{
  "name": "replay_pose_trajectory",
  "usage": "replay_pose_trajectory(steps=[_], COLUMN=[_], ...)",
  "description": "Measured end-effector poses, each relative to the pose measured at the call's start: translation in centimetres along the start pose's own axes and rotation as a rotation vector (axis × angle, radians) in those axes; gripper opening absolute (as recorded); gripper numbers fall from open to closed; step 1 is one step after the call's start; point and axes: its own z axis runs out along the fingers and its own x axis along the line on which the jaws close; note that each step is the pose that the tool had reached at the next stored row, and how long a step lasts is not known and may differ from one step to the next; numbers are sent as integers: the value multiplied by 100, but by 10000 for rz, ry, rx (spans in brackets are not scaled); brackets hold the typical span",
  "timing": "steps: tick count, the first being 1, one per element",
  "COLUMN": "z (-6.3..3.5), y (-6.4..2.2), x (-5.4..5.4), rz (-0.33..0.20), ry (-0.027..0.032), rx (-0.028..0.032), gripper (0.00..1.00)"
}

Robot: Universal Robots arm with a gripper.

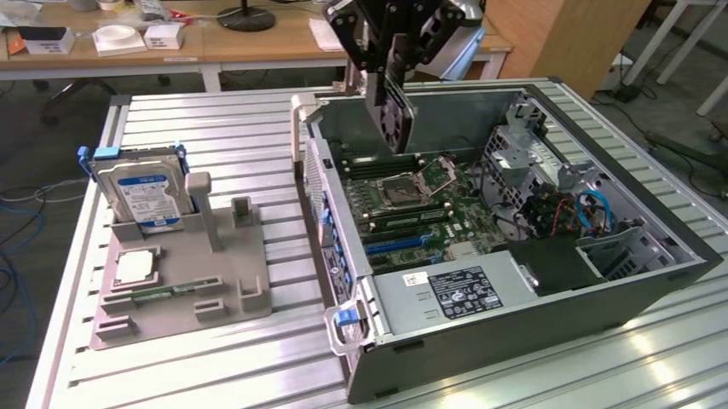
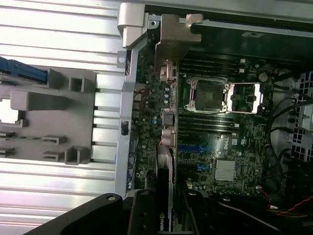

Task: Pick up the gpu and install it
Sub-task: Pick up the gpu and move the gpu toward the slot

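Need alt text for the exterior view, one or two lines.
The gripper holds the gpu on edge above the open computer case. On the exterior view's left, a gray fixture carries a hard drive and CPU chip.

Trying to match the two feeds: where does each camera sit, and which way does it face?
Exterior view: high off the arm, looking down at the table, open computer case and gripper holding the graphics card above it.
Wrist view: on the wrist, looking down past the gripper and graphics card onto the motherboard.
Shared: gripper, graphics card, motherboard, gray holder.
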Motion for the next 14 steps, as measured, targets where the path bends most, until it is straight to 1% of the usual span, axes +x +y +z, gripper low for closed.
replay_pose_trajectory(steps=[8,12,14], z=[5,8,13], y=[-7,-9,-10], x=[-114,-144,-150], rz=[-20,-9,91], ry=[0,-1,-3], rx=[-1,-1,0], gripper=[26,26,26])
